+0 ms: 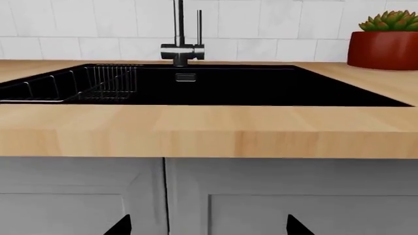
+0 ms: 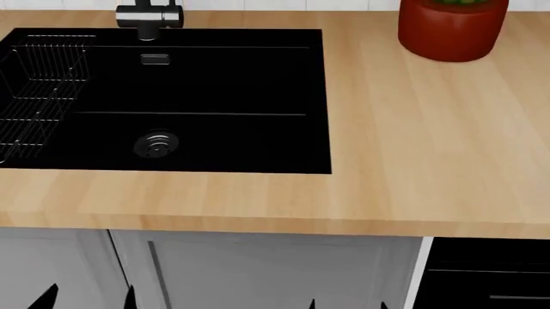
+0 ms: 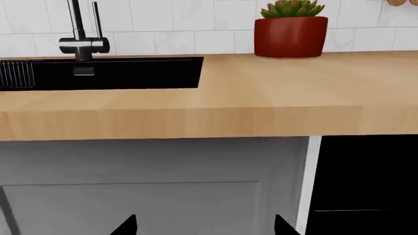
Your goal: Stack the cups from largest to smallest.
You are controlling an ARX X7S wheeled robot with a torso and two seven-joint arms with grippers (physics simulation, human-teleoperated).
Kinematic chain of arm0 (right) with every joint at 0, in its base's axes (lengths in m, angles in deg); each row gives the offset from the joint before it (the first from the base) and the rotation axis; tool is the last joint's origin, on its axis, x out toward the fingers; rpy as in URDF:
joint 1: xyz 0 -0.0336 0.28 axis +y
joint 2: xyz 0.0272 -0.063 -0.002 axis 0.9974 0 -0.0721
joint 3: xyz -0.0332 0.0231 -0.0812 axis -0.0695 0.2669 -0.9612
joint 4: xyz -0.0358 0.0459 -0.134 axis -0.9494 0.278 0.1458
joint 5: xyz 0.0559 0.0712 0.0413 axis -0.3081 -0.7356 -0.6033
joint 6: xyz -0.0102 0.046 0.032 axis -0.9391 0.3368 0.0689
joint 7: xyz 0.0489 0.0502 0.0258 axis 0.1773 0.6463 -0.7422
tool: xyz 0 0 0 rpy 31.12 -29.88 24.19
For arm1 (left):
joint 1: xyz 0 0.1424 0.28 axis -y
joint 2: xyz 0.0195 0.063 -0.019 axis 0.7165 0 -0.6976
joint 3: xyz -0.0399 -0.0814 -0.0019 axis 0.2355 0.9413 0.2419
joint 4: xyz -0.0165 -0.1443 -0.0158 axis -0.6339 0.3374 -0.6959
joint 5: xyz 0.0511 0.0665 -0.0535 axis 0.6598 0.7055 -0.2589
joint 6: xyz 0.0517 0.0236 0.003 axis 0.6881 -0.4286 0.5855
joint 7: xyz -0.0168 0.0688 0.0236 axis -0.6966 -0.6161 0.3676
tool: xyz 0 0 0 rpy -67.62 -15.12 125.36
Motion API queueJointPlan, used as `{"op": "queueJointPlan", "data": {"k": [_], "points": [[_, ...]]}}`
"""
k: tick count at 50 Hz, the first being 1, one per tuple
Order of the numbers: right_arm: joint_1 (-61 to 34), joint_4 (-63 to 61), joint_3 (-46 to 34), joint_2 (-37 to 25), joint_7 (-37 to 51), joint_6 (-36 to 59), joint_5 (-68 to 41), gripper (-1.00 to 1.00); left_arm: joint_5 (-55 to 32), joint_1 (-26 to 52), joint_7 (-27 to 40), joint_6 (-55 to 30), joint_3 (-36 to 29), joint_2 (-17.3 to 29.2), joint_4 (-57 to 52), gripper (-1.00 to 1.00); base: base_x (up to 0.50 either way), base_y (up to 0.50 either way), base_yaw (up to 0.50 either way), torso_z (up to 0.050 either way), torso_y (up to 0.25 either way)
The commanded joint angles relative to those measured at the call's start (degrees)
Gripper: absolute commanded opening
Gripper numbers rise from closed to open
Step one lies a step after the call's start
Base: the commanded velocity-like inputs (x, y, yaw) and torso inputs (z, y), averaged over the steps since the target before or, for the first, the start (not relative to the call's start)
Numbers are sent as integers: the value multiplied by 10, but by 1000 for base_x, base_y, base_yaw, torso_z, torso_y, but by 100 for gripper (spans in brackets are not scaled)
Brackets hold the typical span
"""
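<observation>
No cup shows in any view: the black mug and the pink tumbler are out of view. My left gripper (image 1: pixel 207 227) is open and empty, low in front of the grey cabinet doors, below the counter edge. Its tips also show at the bottom left of the head view (image 2: pixel 86 299). My right gripper (image 3: pixel 203 226) is open and empty, also low in front of the cabinet, and its tips show at the bottom of the head view (image 2: pixel 348 304).
A wooden counter (image 2: pixel 429 161) holds a black sink (image 2: pixel 215 135) with a wire rack (image 2: pixel 35 90) and a tap (image 2: pixel 148 18). A red plant pot (image 2: pixel 449 29) stands at the back right. A black appliance front (image 2: pixel 490 277) is right of the cabinets.
</observation>
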Motion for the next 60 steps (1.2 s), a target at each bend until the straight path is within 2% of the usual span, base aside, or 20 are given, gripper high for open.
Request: {"op": "queueJointPlan", "data": {"k": [1, 14, 15, 18, 21, 23, 24, 26, 31, 35, 37, 48, 60], "points": [[-40, 139, -25, 25, 9, -89, 6, 100, 6, -4, 12, 22, -8, -3, 23, 100, 0, 0, 0, 0, 0], [-40, 139, -38, 18, 19, -92, -3, 100, 7, -2, 21, 13, -15, 1, 21, 100, 0, 0, 0, 0, 0], [7, 0, 17, 45, -17, 9, 42, 100, 83, -9, -64, 2, 73, -72, 17, 100, 0, 0, 0, 0, 0], [10, -20, 7, 36, -6, 21, 32, 100, 74, -16, -50, -21, 69, -63, -24, 100, 0, 0, 0, 0, 0], [18, -97, 0, 17, 16, 58, 59, 100, 39, -16, -48, -115, 80, -54, -108, 100, 0, 0, 0, 0, 0], [15, -157, 14, 12, 15, 121, 32, 100, 19, -9, -46, -187, 89, -44, -182, 100, 0, 0, 0, 0, 0], [15, -160, 13, 11, 16, 123, 31, 100, 18, -9, -45, -189, 89, -43, -184, 100, 0, 0, 0, 0, 0], [8, -256, 33, -4, 25, 215, 20, 100, -3, 12, -33, -282, 110, -25, -294, 100, 0, 0, 0, 0, 0], [-2, -396, 44, -32, 37, 331, 22, 100, -39, 43, -22, -398, 135, -8, -399, 100, 0, 0, 0, 0, 0], [-13, -453, 70, -41, 36, 389, -3, 100, -87, 82, -10, -519, 172, 0, -492, 100, 0, 0, 0, 0, 0], [-18, -474, 74, -49, 41, 415, -1, 100, -102, 96, -6, -550, 188, 1, -513, 100, 0, 0, 0, 0, 0], [-28, -514, 94, -67, 48, 464, -12, 100, -130, 122, 1, -602, 228, 11, -535, 100, 0, -16, 0, 0, 0], [-28, -509, 94, -77, 50, 469, -13, 100, -141, 128, 8, -615, 236, 18, -540, 100, 0, -500, 0, 0, 0]]}}
